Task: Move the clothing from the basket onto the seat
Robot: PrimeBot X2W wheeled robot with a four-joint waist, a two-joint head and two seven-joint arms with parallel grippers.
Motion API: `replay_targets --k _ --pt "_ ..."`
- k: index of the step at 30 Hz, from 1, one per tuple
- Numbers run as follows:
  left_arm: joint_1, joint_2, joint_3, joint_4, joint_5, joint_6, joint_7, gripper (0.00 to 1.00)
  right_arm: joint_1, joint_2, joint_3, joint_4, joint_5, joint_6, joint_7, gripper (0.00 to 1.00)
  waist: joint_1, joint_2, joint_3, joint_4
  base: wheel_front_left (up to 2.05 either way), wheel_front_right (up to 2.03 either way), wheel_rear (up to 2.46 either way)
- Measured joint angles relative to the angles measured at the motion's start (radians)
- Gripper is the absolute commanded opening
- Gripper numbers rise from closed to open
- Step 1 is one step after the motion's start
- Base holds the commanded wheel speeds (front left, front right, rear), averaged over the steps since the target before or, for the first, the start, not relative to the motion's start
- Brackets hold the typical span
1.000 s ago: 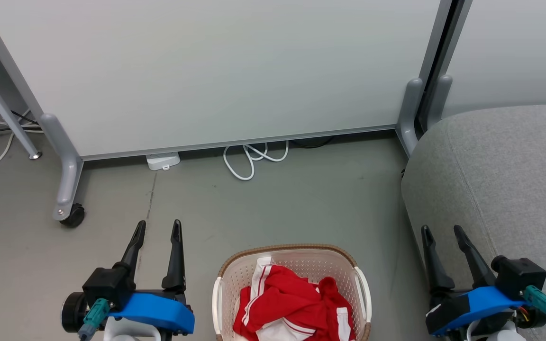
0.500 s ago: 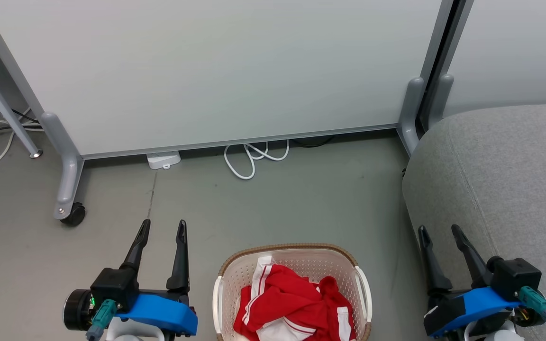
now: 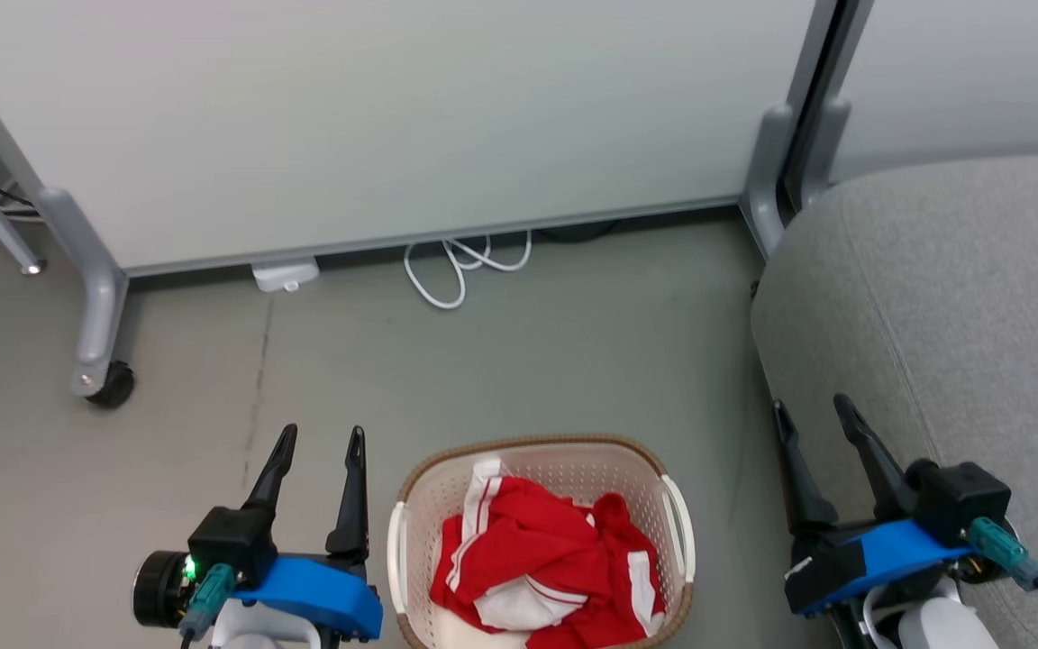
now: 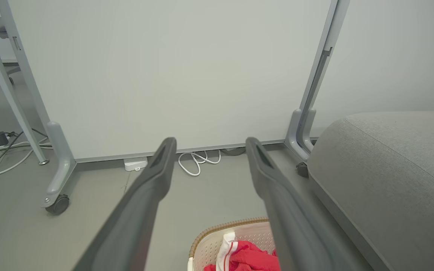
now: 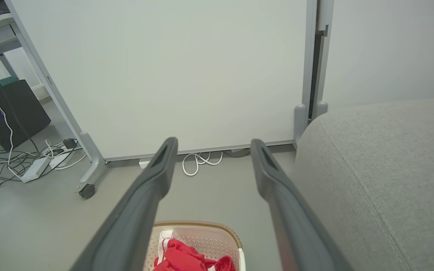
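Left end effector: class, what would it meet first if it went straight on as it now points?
Probably the white cable coiled on the floor, or the lower edge of the partition panel behind it; the left end effector points there. Depth is unclear.

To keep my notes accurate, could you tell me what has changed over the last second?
The head camera shifted, sliding the scene up-left. The left gripper edged toward the basket. Nothing was grasped: both grippers stay open, the right gripper by the sofa, the clothing in the basket.
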Motion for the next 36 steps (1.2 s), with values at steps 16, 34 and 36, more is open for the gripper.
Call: replay_targets --k 16,34,36 --pt "-0.269 0.052 -0.085 0.249 0.021 -0.014 0.000 1.00 -0.238 -0.002 0.109 -0.108 0.028 0.000 -0.032 1.00 0.0002 0.0000 0.378 -0.154 0.00 0.00 0.00" --pt "-0.545 0.180 -0.353 0.615 0.057 -0.014 0.006 1.00 -0.306 -0.002 0.173 -0.185 0.131 0.000 -0.045 1.00 0.0002 0.0000 0.721 -0.326 0.00 0.00 0.00" --pt "-0.571 0.194 -0.372 0.638 0.076 -0.014 0.006 1.00 -0.306 -0.002 0.182 -0.192 0.143 0.000 -0.045 1.00 0.0002 0.0000 0.748 -0.341 0.00 0.00 0.00"
